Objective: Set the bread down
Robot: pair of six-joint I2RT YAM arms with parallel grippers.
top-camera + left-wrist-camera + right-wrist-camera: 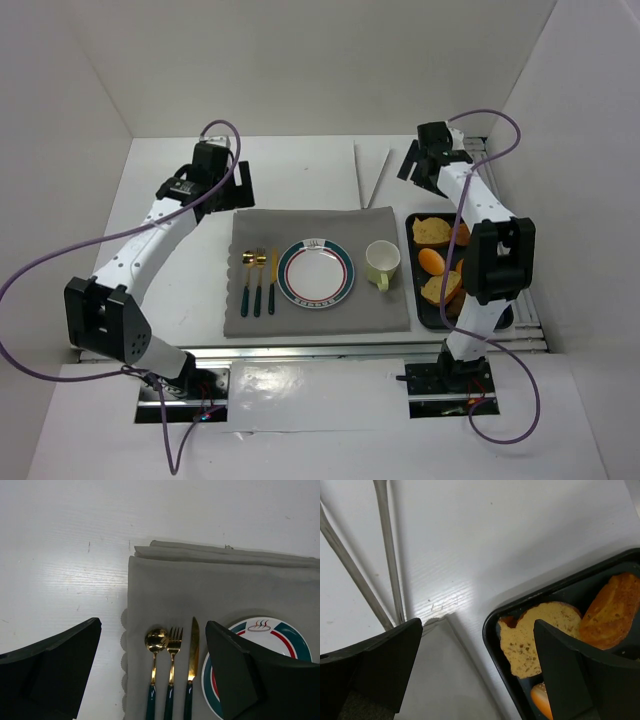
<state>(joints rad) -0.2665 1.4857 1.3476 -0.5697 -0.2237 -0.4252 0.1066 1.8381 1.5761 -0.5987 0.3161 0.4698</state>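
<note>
Several bread pieces lie in a black tray (411,300) to the right of the placemat: a pale slice (432,230) at the far end, an orange bun (433,260) and another slice (440,288). In the right wrist view the pale slice (530,640) and a brown bun (612,610) sit in the tray's corner (492,645). My right gripper (412,165) (477,670) is open and empty, above the tray's far left corner. My left gripper (243,185) (152,670) is open and empty above the placemat's far left corner. A white plate (316,272) with a green and red rim sits mid-mat.
A grey placemat (320,225) holds a gold spoon, fork and knife (172,670) left of the plate and a pale green cup (382,263) to its right. Metal tongs (370,175) (385,555) lie on the table beyond the mat. White walls enclose the table.
</note>
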